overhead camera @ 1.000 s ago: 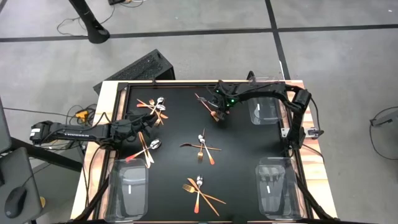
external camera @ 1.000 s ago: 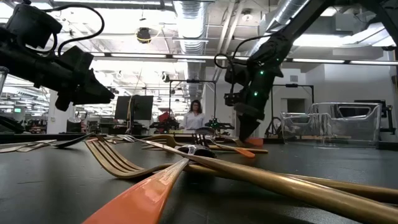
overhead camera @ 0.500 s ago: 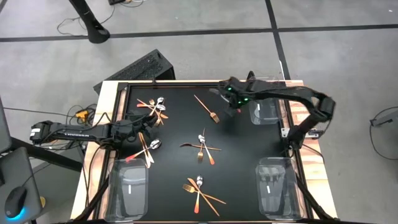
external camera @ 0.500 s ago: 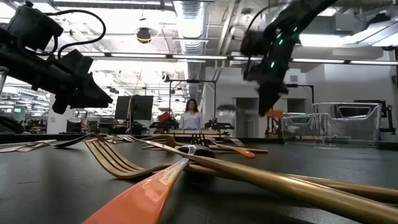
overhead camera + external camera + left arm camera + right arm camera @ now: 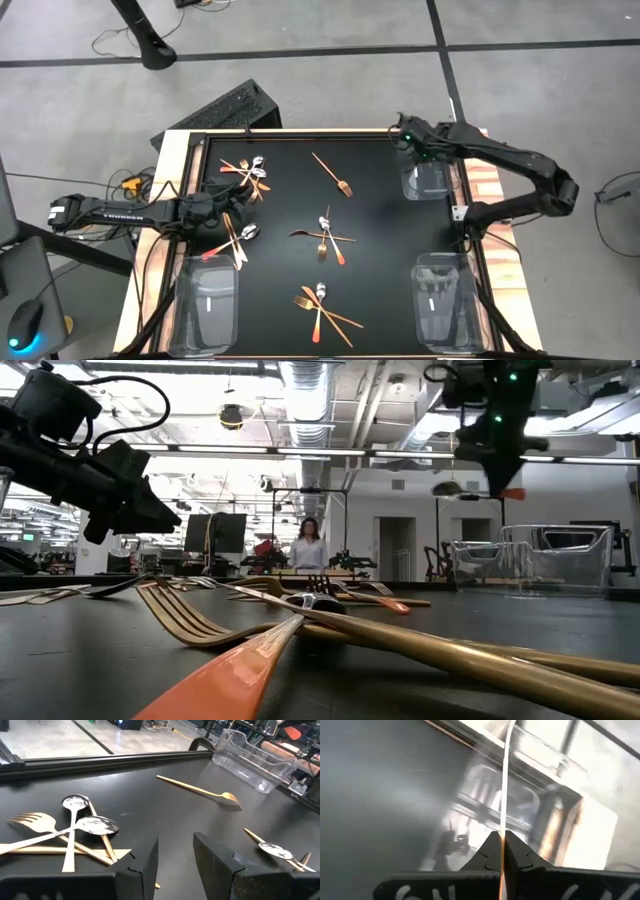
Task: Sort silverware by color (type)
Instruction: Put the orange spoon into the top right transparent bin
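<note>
My right gripper [image 5: 408,136] is raised over the table's far right, next to the far right clear bin [image 5: 425,178], and is shut on a silver spoon with a red-orange handle [image 5: 447,488]. My left gripper [image 5: 243,194] hovers open above the mat at the far-left pile of silverware [image 5: 248,172], touching nothing. Its wrist view shows that pile [image 5: 75,827] just beyond the open fingers [image 5: 176,842]. More silverware lies flat on the mat: a gold fork [image 5: 332,174], a left pile [image 5: 238,236], a centre pile [image 5: 325,236] and a near pile [image 5: 320,305]. My right gripper [image 5: 501,840] pinches the spoon between its two fingers on the red-orange handle [image 5: 502,870]; the silver part [image 5: 505,780] runs forward past the fingertips. The low view shows the spoon lifted clear and roughly level, bowl on one side and the handle's end [image 5: 512,493] on the other.
Clear bins stand at the near left [image 5: 208,300] and near right [image 5: 440,300] corners. A wooden rim [image 5: 170,190] frames the black mat. The mat between the piles is bare. A person [image 5: 312,545] stands far off in the room.
My right gripper rose from the mat beside the gold fork with the spoon pinched, lifting it clear, and swung toward the table's right edge, ending by the far right bin. The gold fork stayed where it lay.
</note>
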